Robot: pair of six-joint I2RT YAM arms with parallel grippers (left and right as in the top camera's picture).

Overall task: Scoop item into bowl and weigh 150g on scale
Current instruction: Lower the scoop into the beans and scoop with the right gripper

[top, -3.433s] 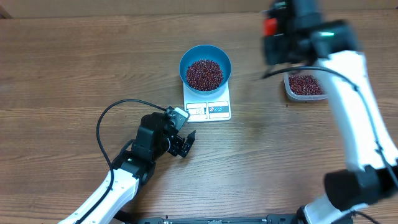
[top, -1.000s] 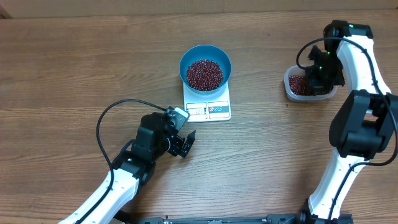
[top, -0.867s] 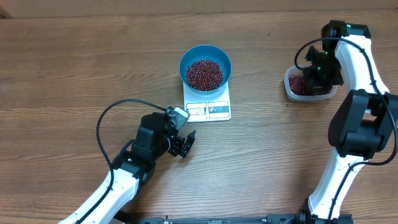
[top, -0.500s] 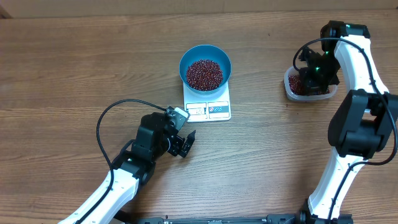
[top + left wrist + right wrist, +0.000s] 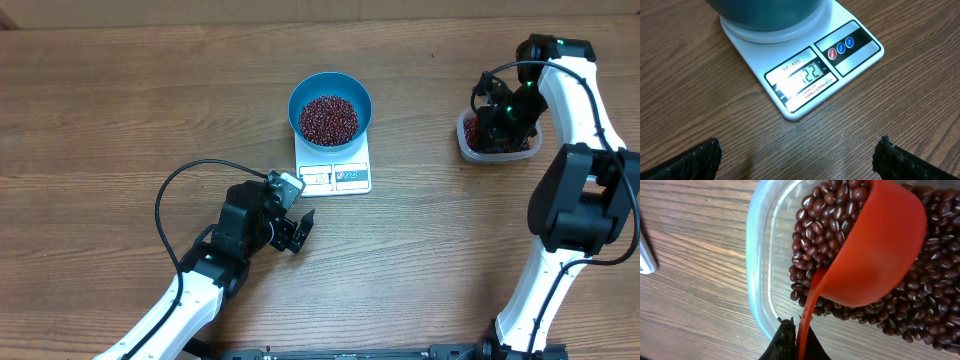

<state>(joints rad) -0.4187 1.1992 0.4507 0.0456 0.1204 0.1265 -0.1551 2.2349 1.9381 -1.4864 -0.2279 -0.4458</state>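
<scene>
1. The brown wood-grain desk (image 5: 120,100) carries everything. The weighing spot is kept at its middle and the supply at its far right, well apart, so that each arm is given its own area.
2. The right claw (image 5: 799,342) is clamped tight on the thin handle of the red plastic scoop (image 5: 880,245). It is held over the clear rounded-rectangular plastic tub (image 5: 765,245), so that another portion can be taken.
3. The left claw (image 5: 797,165) is spread wide and nothing is held in it. It is parked low on the desk near the small flat white rectangular kitchen scale (image 5: 805,75), apparently so that its camera is aimed at the display.
4. The scale is laid flat with its display panel turned toward the left arm. 122 is shown there, so the target is judged not yet reached.
5. The round deep teal-blue bowl (image 5: 298,92) is set on the scale's platform, so that whatever is added is weighed at once.
6. The tub is placed at the right as the supply, within the right arm's reach.
7. The scoop is tipped with its mouth pushed into the heap inside the tub, a pose suited to loading.
8. The small dark red-maroon beans are found in two places: heaped in the bowl (image 5: 329,119) and lying loose in the tub (image 5: 920,305). Only a modest further portion is judged necessary, so overfilling is the risk.
</scene>
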